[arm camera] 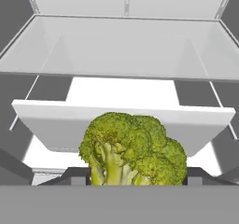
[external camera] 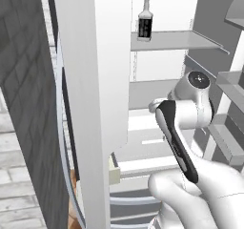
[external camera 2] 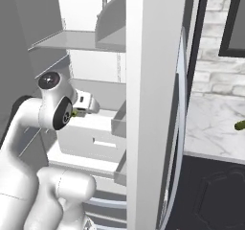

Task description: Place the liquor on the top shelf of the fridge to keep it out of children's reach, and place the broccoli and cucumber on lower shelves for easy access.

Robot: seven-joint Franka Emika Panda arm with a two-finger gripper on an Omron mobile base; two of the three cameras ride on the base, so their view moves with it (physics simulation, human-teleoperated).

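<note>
Liquor [external camera: 145, 20] stands upright on the top shelf [external camera: 176, 41] of the fridge [external camera: 95, 80], near the shelf's left front part, so I judge that step done.

My pincer [arm camera: 135, 181] is pinching the broccoli [arm camera: 133, 148], head filling the lower middle of the hand view, finger tips mostly hidden behind it. In the right base view a bit of green [external camera 2: 76, 112] shows at my hand, inside the fridge at mid height. I'm reaching into the open fridge, with a glass shelf [arm camera: 121, 45] ahead and slightly above, a white drawer front [arm camera: 121, 120] below it. Broccoli not set down yet; it hangs in front of the drawer, touching no shelf as far as I can tell.

Cucumber [external camera 2: 239, 125] likely the small green thing on the marble worktop [external camera 2: 215, 128] right of the fridge, at the frame edge, too small to be sure.

Left: lay broccoli on a lower shelf, release, then fetch the cucumber and shelve it low. Roughly one of three items finished, second in hand.
</note>
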